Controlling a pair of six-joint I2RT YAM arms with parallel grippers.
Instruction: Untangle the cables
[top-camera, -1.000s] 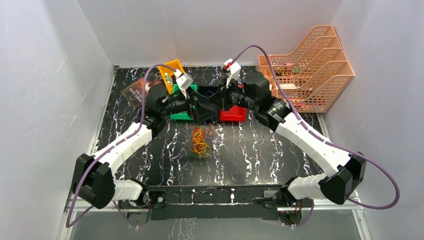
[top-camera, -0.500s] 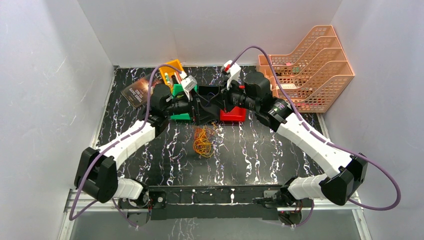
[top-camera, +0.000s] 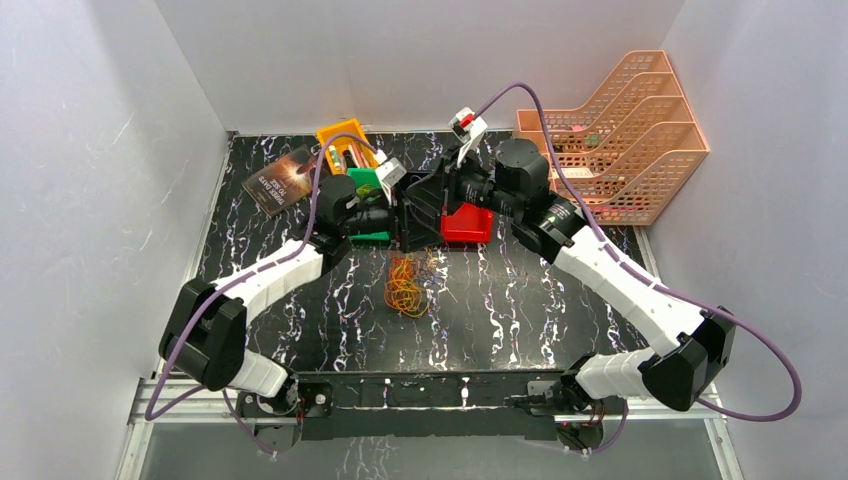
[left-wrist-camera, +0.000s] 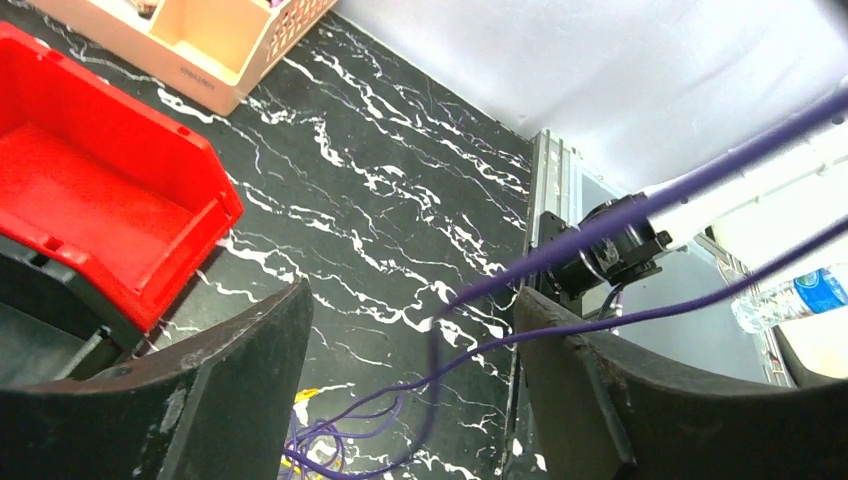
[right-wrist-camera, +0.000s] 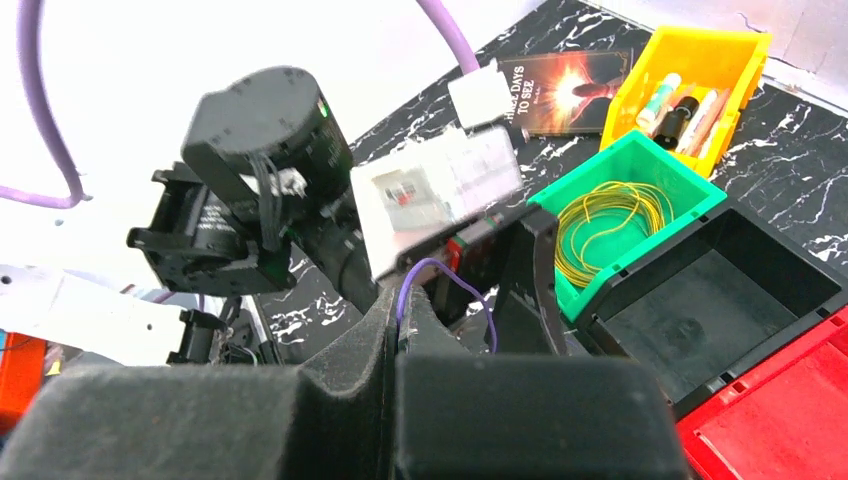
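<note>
The cables (top-camera: 405, 285) lie as a small bunch of thin yellow, orange and red loops on the black marble table, just in front of the bins. My right gripper (right-wrist-camera: 398, 298) is shut on a thin purple wire (right-wrist-camera: 478, 305) that loops out of its fingertips. It hangs over the black bin (top-camera: 425, 215) in the top view, close to my left gripper (top-camera: 405, 215). My left gripper (left-wrist-camera: 410, 296) is open. The thin purple wire (left-wrist-camera: 470, 352) runs across between its jaws, down to purple loops (left-wrist-camera: 305, 440) at the bottom edge.
A green bin (right-wrist-camera: 625, 215) holds a yellow wire coil. A red bin (top-camera: 467, 225) sits right of the black bin (right-wrist-camera: 720, 285). A yellow bin (top-camera: 345, 145) with pens and a book (top-camera: 285, 180) are at the back left. A peach file rack (top-camera: 620, 130) stands at the back right.
My left arm has shifted slightly right and kept its gripper close to the right gripper over the black bin. The right wrist has risen slightly. The cable bunch has barely shifted.
</note>
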